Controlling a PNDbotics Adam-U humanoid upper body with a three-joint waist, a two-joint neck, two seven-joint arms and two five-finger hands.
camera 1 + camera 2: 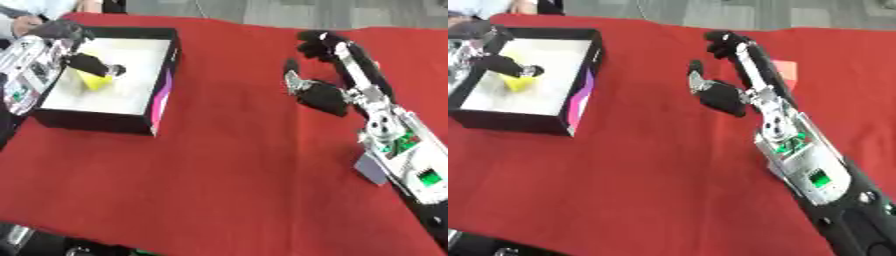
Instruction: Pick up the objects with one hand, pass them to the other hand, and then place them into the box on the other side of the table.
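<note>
Red tablecloth [227, 170] over the table, grey floor [297, 12] beyond its far edge — small orange-pink patch [785, 70] on the cloth

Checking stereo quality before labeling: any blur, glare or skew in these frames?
Left eye view: soft all over, the box interior washed out near white, the yellow object under the left hand smeared; the red cloth lies askew. Right eye view: same softness; right hand edges fuzzy.

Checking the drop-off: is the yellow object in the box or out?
In. The yellow object sits inside the box on its white floor, with the left hand over it.
</note>
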